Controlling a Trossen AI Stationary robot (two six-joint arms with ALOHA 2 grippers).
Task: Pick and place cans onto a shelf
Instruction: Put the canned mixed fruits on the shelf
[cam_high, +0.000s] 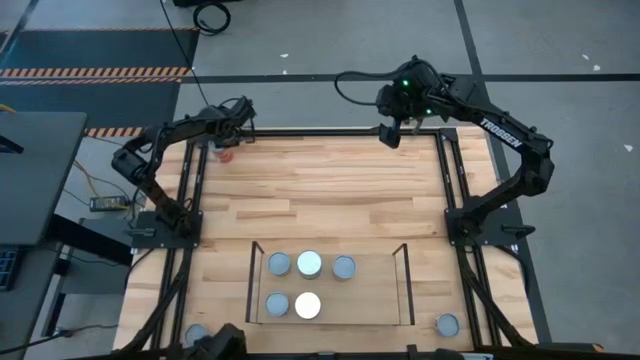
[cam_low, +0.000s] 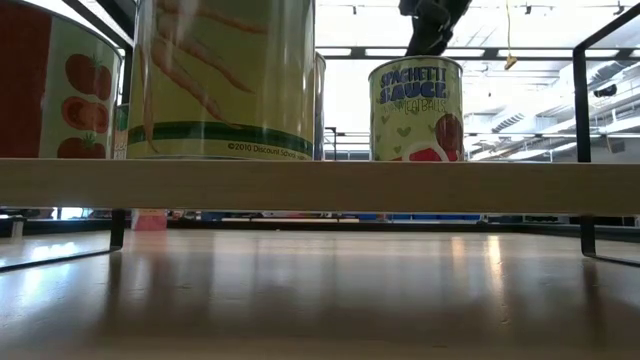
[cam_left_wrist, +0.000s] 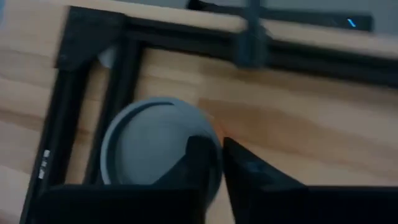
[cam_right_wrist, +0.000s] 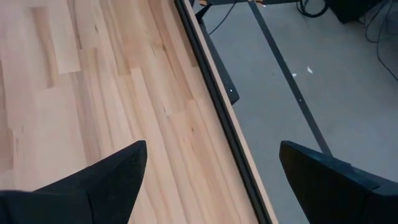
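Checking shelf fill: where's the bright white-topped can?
In the high view the white-topped can stands on the shelf, in the row nearer the picture's bottom, beside a grey-topped can on its left and below another pale-topped can.

Even, bright overhead light fills the workspace, ceiling strip lamps (cam_low: 560, 52) blowing out the low view's upper right and sheening the foreground light-wood tabletop (cam_low: 330, 300), where the nearest yellow-green labelled can (cam_low: 225, 75) looms oversized and soft, while the left wrist view is heavily blurred.
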